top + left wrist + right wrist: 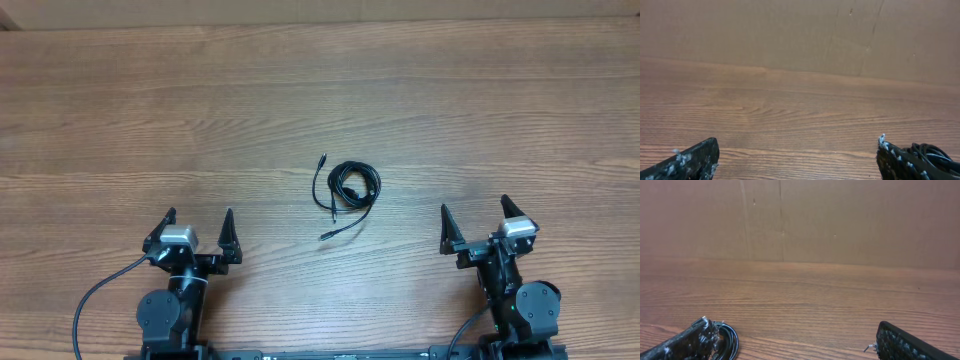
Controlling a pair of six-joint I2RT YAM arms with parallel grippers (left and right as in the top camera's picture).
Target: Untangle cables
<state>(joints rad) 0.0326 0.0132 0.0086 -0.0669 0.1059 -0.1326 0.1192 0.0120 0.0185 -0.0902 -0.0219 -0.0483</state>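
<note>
Cables (347, 187) btwn left pincer (199, 214) & right pincer (475, 205), well apart; the 2 wide, empty.

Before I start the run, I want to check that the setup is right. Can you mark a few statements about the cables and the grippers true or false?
1. The left gripper and the right gripper both stand open and hold nothing. True.
2. The cables lie in one coiled bundle on the table, between the two arms. True.
3. The right gripper touches the cables. False: it stands clear of them, with bare table between.
4. The cables are laid out as separate straight lines. False: they are looped together, with two loose ends trailing out of the bundle.
</note>
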